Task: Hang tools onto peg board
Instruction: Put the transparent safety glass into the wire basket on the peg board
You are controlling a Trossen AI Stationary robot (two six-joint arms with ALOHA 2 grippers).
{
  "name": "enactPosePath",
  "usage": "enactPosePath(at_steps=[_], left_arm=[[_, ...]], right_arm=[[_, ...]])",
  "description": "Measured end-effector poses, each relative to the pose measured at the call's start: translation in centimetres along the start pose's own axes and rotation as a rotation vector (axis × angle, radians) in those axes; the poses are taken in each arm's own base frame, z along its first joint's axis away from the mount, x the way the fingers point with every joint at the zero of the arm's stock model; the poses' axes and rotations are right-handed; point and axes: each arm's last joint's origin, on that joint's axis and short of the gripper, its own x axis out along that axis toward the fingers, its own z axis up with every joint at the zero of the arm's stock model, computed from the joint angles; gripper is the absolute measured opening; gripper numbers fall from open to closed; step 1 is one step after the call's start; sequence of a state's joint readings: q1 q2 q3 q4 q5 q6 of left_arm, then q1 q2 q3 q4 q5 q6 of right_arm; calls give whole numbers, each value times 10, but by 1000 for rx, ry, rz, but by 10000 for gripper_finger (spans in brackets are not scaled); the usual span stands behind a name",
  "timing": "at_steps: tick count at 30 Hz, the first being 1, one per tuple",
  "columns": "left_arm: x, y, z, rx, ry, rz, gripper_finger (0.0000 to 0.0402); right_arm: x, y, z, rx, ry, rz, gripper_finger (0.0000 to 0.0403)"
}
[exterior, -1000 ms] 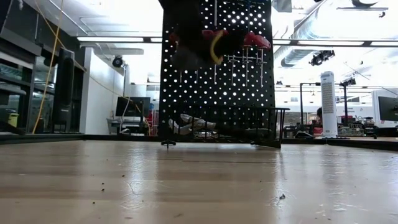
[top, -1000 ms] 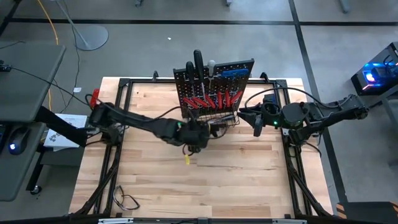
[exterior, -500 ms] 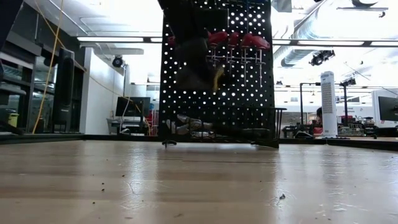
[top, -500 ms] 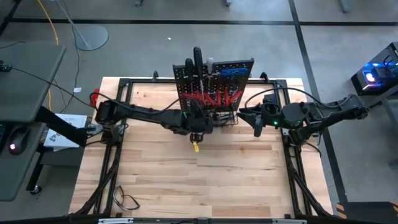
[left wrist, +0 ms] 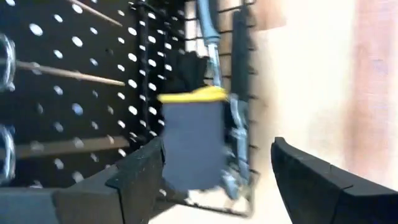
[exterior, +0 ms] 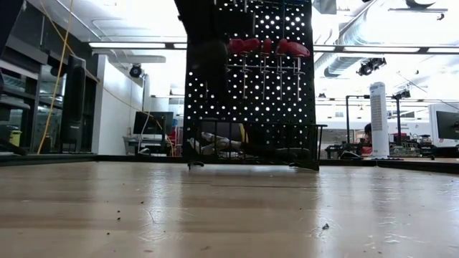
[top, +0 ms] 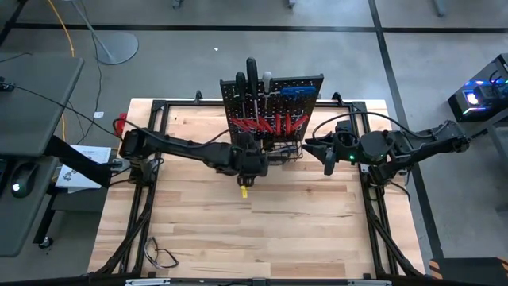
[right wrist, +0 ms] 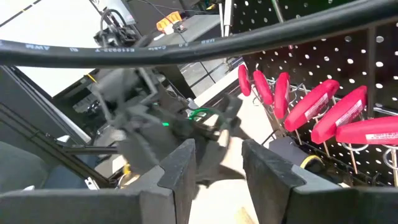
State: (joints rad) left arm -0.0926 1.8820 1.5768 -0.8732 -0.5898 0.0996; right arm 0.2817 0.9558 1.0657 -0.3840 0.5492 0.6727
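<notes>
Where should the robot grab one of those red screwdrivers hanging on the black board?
By its fat red handle, coming from the front of the peg board. The red screwdrivers hang upright, handles on top, thin shafts dropping through wire holders, so probably pinch a handle and lift straight up. The left gripper is at that front; the right gripper waits beside the board.

Bright ceiling glare low view; left wrist blurred
</notes>
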Motion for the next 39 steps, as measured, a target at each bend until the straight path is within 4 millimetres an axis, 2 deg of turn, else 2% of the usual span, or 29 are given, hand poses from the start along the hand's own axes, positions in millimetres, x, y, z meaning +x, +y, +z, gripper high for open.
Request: enactPosePath(at_steps=[5, 8, 11, 16, 22, 29, 33, 39], left_arm=[[-34, -10, -12, -106, 24, -180, 273], [-56, -25, -27, -90, 33, -288, 273], [-76, -44, -53, -96, 54, -380, 273], [-111, -76, -112, -121, 121, -561, 273], [-155, -112, -171, 26, 156, -758, 273], [-202, -160, -207, 294, 90, -998, 273], [-212, -179, -217, 308, 68, -1025, 273], [-198, -209, -219, 283, 172, -980, 273]], right_arm=[[0, 0, 0, 0, 0, -1, 124], [0, -1, -1, -7, 9, -7, 124], [0, -1, -2, -13, 16, -13, 124], [0, -2, -2, -17, 21, -17, 124], [0, -2, -3, -20, 26, -21, 124], [0, -2, -3, -22, 27, -22, 124], [0, -3, -4, -29, 37, -30, 124], [0, -4, -5, -38, 42, -46, 124]])
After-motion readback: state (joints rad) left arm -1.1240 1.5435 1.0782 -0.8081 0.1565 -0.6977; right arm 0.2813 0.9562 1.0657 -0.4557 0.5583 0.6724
